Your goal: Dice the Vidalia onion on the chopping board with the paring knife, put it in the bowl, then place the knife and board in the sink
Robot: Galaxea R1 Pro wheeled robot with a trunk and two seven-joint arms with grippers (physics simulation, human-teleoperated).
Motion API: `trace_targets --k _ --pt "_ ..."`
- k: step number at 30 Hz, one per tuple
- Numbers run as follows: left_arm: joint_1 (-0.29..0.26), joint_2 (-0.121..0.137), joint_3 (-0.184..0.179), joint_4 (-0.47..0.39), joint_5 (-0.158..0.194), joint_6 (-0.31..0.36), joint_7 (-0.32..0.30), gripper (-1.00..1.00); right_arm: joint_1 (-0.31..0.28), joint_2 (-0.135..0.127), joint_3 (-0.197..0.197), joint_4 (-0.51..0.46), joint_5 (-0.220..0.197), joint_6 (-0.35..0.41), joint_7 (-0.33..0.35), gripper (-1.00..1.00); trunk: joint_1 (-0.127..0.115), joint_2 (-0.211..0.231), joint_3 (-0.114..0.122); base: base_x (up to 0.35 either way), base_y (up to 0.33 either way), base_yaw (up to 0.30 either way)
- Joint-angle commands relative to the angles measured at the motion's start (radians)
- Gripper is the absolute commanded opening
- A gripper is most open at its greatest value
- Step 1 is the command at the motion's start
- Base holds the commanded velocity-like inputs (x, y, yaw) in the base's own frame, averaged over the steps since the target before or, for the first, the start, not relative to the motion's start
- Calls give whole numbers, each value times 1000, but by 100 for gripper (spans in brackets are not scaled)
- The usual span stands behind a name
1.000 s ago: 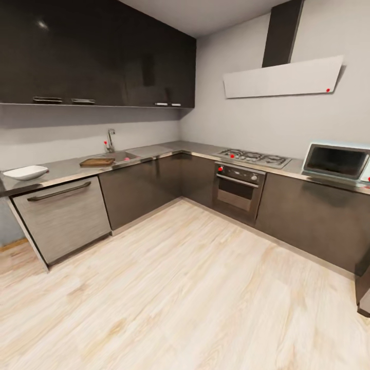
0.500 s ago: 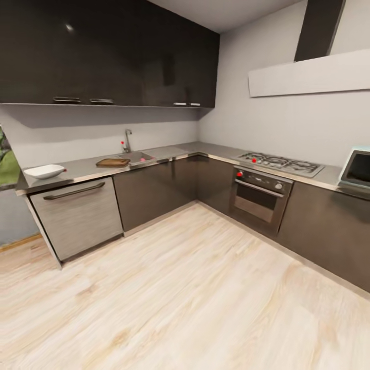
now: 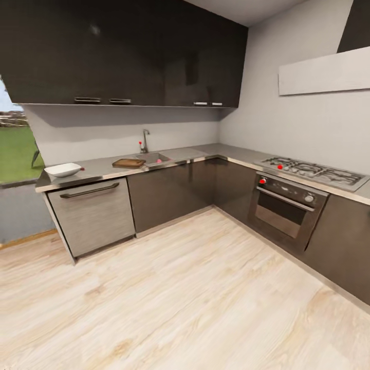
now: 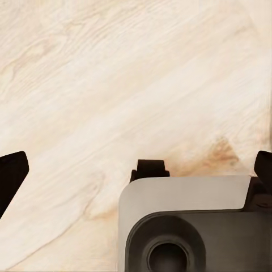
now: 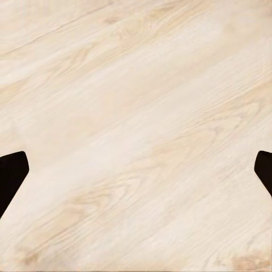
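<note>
So the robot is out in the middle of the kitchen, looking across a wide stretch of pale wood floor (image 3: pixel 195 288) at an L-shaped run of dark cabinets. The grey counter (image 3: pixel 103 167) carries everything that matters. The white bowl (image 3: pixel 62 169) sits near the counter's left end, above a lighter-fronted appliance with a long bar handle (image 3: pixel 92 216). Further along, well apart from the bowl, the brown chopping board (image 3: pixel 128 163) lies flat just beside the sink (image 3: pixel 154 157), on its left side. A chrome faucet (image 3: pixel 145 140) stands behind the basin with a small red tip next to it. Something small and pinkish-red shows at the front edge of the sink, too tiny to tell what it is.

On the right-hand leg of the counter there's a gas hob (image 3: pixel 313 172) with an oven (image 3: pixel 285 210) under it, red knobs on both. Dark wall cupboards (image 3: pixel 123 51) hang above the sink side and a pale extractor panel (image 3: pixel 324 72) is over the hob. A window strip with green grass (image 3: pixel 15 154) shows at far left.

Both wrist cameras look straight down at floor. The left gripper (image 4: pixel 136 170) has its dark fingers (image 4: pixel 11 173) spread wide apart, holding nothing, with part of the grey robot base (image 4: pixel 187 226) below. The right gripper (image 5: pixel 136 170) is the same, fingers (image 5: pixel 11 173) wide apart and empty.
</note>
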Motion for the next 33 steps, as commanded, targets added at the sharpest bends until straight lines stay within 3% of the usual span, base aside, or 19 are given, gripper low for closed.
trace_targets --k 1,33 --pt "-1 0 0 1 2 -3 0 100 0 0 0 1 7 -2 -6 100 0 0 -1 284 -203 259" --pt "0 -2 -2 2 1 -3 0 100 0 0 0 1 7 -2 -6 100 0 0 -1 278 -223 260"
